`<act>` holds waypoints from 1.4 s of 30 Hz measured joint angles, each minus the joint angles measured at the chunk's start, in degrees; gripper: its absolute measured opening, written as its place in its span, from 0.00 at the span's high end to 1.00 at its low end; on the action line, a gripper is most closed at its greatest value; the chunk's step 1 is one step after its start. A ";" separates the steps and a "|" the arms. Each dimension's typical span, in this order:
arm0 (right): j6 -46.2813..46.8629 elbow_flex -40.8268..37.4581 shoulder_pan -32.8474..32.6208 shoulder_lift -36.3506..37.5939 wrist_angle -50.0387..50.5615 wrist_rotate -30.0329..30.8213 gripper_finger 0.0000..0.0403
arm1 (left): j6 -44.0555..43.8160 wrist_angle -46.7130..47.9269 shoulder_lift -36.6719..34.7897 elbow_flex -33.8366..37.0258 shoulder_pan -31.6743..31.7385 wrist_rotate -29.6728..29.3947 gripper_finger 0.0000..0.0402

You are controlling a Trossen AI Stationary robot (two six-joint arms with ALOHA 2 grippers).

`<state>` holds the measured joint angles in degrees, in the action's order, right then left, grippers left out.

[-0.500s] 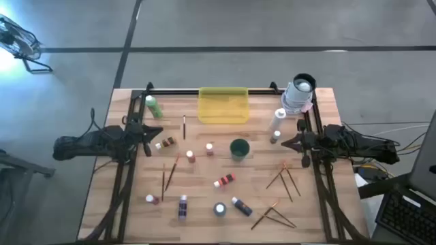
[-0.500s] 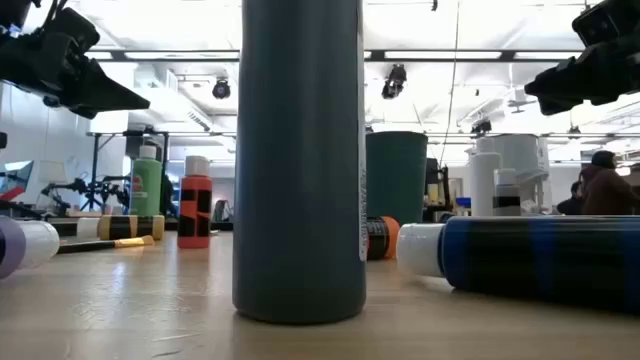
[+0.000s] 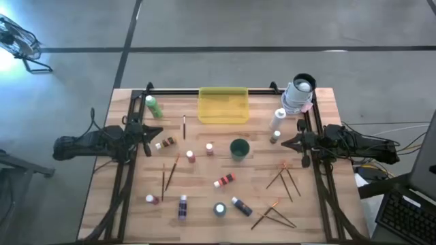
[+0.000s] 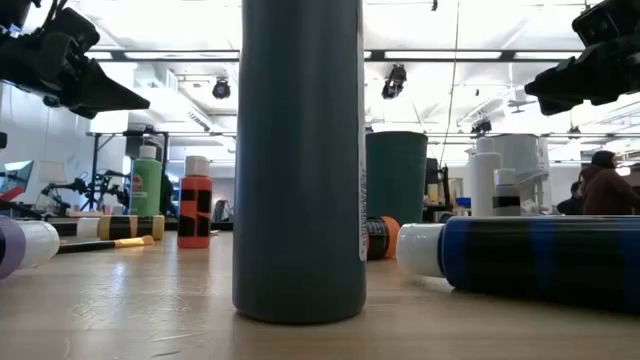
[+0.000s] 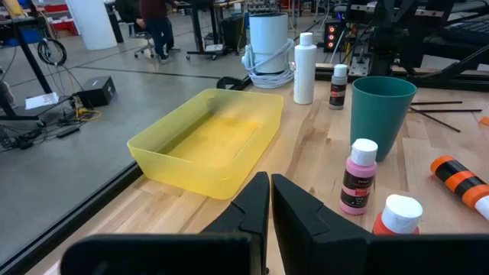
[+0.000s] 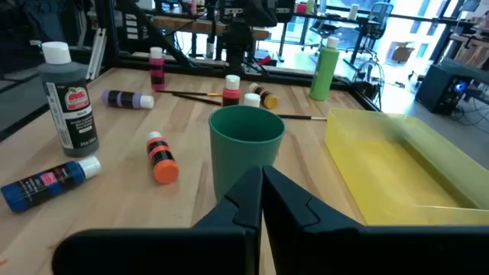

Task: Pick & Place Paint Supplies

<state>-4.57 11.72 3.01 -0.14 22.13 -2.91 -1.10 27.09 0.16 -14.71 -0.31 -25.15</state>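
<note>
- Nothing has moved since the earlier frame: both arms and every item on the bench (image 3: 204, 204) sit exactly as they did.
- At the far left, the left gripper (image 3: 151, 137) hangs above the bench edge with its fingers pressed together and nothing between them.
- Just ahead of the left gripper lies a brown paint bottle (image 3: 165, 143); a green paint bottle (image 3: 152, 105) stands off to one side of it, near the bench's back corner.
- Farther ahead of the left gripper, toward the middle, stand a pink paint bottle (image 5: 359, 176) and a red paint bottle (image 3: 191, 156), with two paintbrushes (image 3: 169, 174) lying close by.
- Across the middle, the yellow tray (image 3: 223, 105) is empty and the green cup (image 3: 239, 148) holds nothing that I can see.
- Between the two grippers, toward the near edge, an orange paint bottle (image 3: 224, 180), a purple paint bottle (image 3: 182, 206) and a blue paint bottle (image 3: 241, 205) lie on their sides.
- Close to the right gripper, a tall white bottle (image 3: 277, 119) stands upright, and more brushes (image 3: 285, 178) lie scattered beside that arm.
- At the far right, the right gripper (image 3: 286, 142) is closed tight and empty, facing the cup.
- My read: the task has not started; every bottle and brush is left to place.
</note>
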 joint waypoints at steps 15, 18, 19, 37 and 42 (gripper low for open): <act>-0.10 -0.02 0.02 0.00 0.00 0.02 0.98 | 0.00 0.01 -0.02 0.01 -0.01 -0.02 0.94; -0.11 -0.01 0.00 0.00 0.00 0.00 0.98 | 0.00 -0.01 0.00 0.00 0.01 -0.01 0.94; -0.10 -0.01 0.01 0.01 0.00 0.02 0.98 | 0.00 0.00 -0.01 0.00 -0.01 -0.01 0.94; 21.87 -0.41 0.02 -4.05 -35.82 1.61 0.98 | 0.00 -0.01 0.01 0.01 -0.01 -0.01 0.94; 25.06 0.24 0.07 -7.04 -54.77 18.41 0.98 | 0.00 0.00 -0.02 0.01 -0.01 -0.02 0.94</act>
<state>20.49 11.97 3.07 -7.18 -32.64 15.50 -1.10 27.09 0.14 -14.70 -0.32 -25.17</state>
